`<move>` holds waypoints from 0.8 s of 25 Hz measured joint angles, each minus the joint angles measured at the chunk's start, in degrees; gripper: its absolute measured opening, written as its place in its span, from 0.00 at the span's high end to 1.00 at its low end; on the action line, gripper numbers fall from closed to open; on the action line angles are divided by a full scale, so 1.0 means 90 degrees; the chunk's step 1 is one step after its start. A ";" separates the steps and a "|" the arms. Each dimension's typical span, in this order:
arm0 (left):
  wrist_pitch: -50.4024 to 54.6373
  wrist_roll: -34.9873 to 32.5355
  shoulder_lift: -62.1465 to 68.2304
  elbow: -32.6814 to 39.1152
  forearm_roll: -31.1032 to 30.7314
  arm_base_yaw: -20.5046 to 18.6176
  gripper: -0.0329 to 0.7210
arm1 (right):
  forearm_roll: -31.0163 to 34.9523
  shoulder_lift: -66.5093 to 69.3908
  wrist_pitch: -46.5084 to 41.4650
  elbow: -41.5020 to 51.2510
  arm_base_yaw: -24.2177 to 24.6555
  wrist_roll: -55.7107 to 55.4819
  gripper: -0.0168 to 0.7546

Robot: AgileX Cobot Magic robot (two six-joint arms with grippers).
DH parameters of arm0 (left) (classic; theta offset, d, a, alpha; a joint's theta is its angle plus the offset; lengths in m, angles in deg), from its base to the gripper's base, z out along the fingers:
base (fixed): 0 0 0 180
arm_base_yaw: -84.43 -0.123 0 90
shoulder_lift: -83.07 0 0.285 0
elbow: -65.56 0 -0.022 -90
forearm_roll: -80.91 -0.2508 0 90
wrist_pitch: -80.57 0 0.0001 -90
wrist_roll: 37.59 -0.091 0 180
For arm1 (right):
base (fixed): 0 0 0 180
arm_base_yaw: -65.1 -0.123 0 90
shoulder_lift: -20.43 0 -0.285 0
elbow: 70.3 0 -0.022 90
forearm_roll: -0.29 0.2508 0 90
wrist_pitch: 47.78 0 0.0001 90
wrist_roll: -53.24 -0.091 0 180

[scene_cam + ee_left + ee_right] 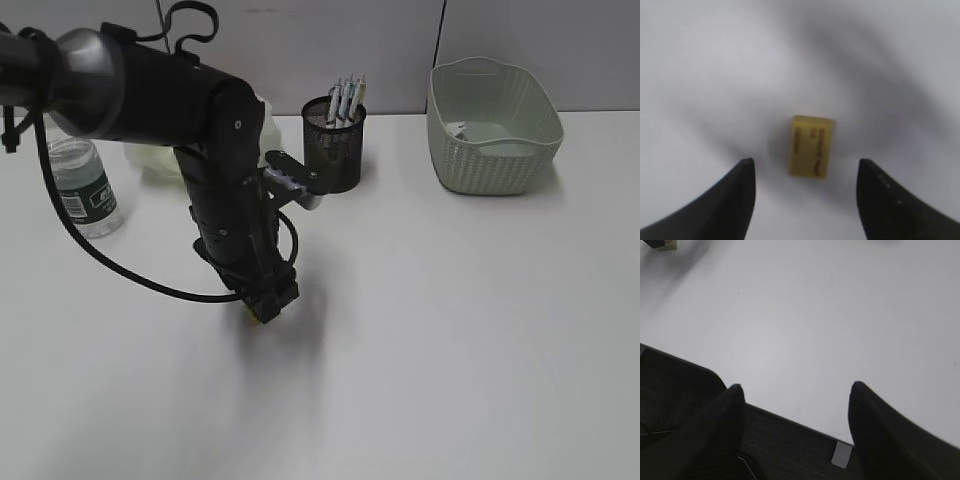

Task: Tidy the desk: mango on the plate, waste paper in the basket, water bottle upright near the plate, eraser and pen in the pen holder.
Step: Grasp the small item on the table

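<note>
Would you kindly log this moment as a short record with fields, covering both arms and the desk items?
left gripper: jaws open, straddling the eraser, not touching it
eraser: yellow block, lying flat on the desk
right gripper: jaws open, empty, over the desk's near edge
pen holder: upright, pens inside
basket: at the back right; contents unclear
water bottle: upright at the left
plate: mostly hidden behind the left arm

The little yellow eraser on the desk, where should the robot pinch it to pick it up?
Probably across its two long sides, coming straight down. The eraser lies flat on the desk, and the open left pincer already has a finger on each side.
</note>
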 joint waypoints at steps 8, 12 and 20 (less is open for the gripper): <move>-0.0217 0.0058 0.0329 -0.0024 -0.0066 0.0000 0.37 | -0.0023 0.0000 0.0018 0.0000 0.0000 0.0007 0.31; -0.0327 0.0228 0.0413 -0.0024 -0.0236 0.0000 0.45 | -0.0023 0.0000 0.0018 0.0000 0.0000 0.0007 0.31; -0.0369 0.0334 0.0434 -0.0031 -0.0282 0.0000 0.66 | -0.0025 0.0000 0.0023 0.0000 0.0000 0.0007 0.31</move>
